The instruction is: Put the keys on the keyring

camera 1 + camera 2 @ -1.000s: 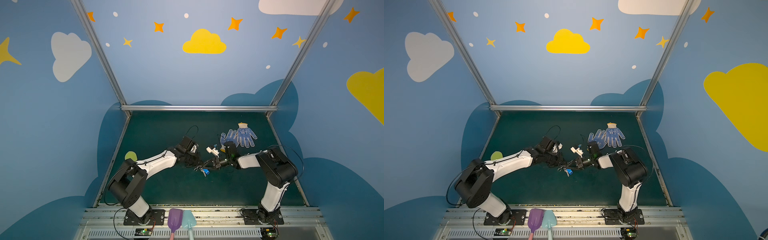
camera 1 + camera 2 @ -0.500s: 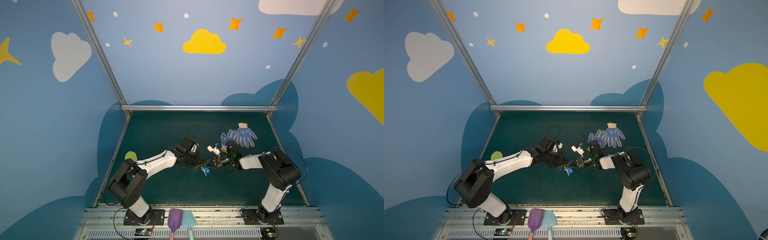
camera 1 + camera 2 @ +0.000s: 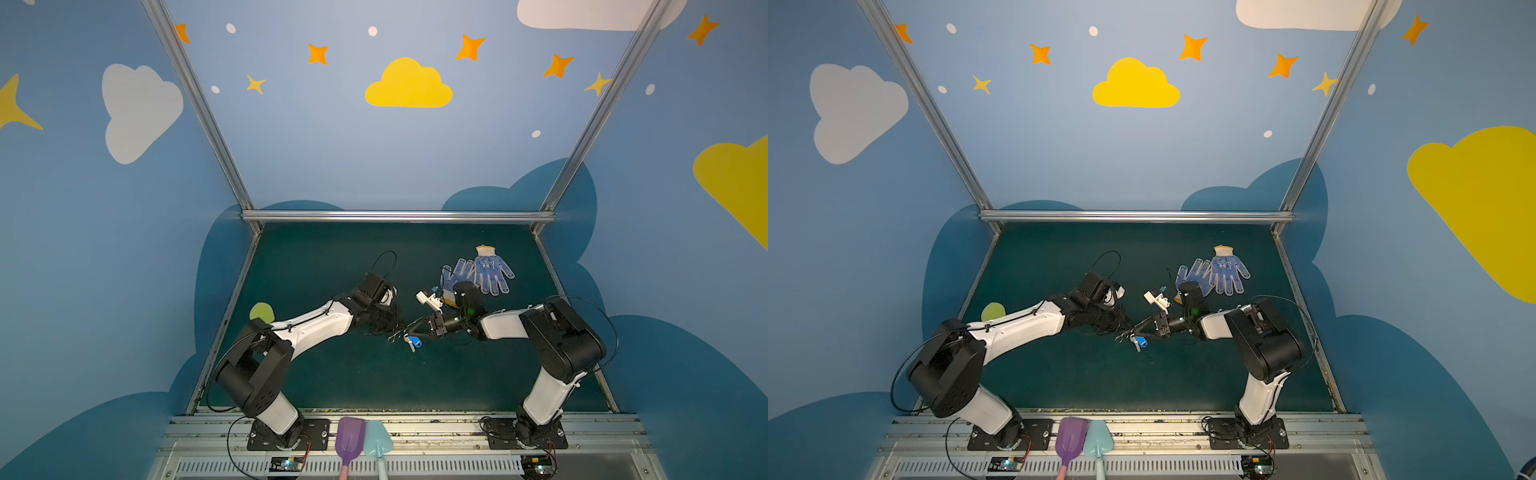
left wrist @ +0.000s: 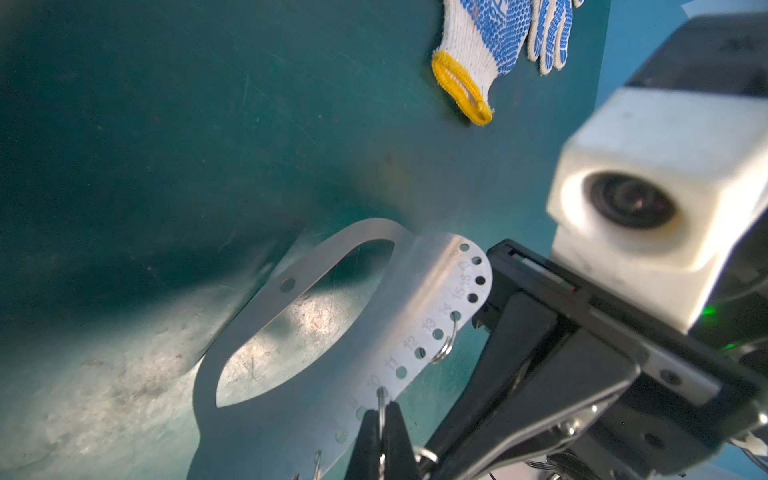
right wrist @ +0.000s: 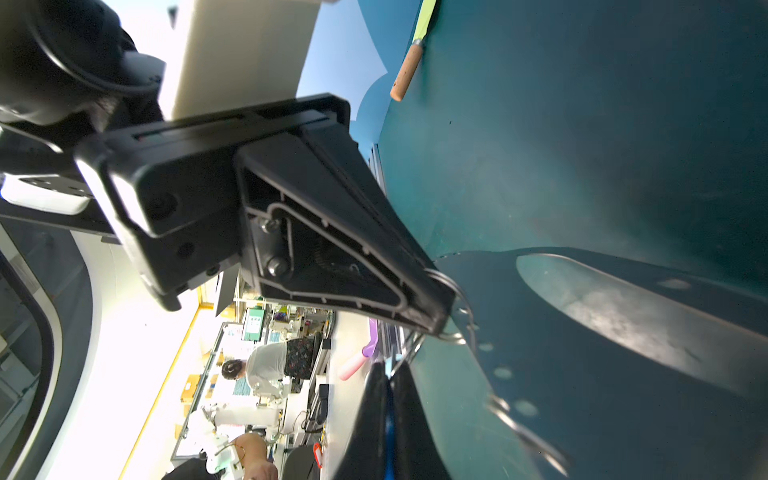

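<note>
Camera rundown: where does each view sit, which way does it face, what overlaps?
Top views: high at the front, looking down on the table, both arms whole, gloves behind.
Left wrist: on the left arm, looking past the left gripper, shut on a keyring ring, at the right gripper.
Right wrist: on the right arm, looking past its jaws, shut on the keys, at the left gripper and room beyond.
Shared: both wrist views show the keyring and the opposite gripper.

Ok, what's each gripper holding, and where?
Left gripper pinches a small ring on the keyring's holed edge. Right gripper pinches the keys, seemingly by their metal ring.
</note>
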`<action>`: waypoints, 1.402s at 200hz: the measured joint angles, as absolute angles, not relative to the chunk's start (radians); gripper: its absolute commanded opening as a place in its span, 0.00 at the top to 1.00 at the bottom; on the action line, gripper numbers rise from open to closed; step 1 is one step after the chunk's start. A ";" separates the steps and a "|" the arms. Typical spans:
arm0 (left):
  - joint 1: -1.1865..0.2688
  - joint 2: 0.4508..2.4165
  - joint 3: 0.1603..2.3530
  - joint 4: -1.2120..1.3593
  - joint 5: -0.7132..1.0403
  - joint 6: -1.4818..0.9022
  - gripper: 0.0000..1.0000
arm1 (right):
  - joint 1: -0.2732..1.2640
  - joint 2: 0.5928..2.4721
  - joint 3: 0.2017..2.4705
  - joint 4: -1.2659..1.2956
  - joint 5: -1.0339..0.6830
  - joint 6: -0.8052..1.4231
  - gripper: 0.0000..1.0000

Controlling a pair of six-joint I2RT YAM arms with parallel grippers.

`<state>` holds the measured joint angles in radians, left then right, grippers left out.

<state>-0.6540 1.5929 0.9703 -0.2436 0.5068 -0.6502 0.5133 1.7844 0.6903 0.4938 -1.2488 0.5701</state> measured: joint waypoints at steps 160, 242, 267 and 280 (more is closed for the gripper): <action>-0.651 1.566 0.964 -0.267 0.513 -0.647 0.96 | 0.553 1.819 0.759 0.364 -1.209 0.464 1.00; -0.645 1.566 0.963 -0.249 0.515 -0.643 0.96 | 0.526 1.834 0.746 0.453 -1.206 0.558 1.00; -0.645 1.566 0.963 -0.243 0.519 -0.642 0.96 | 0.516 1.833 0.739 0.482 -1.205 0.584 1.00; -0.645 1.565 0.964 -0.243 0.519 -0.639 0.96 | 0.512 1.828 0.732 0.496 -1.202 0.598 1.00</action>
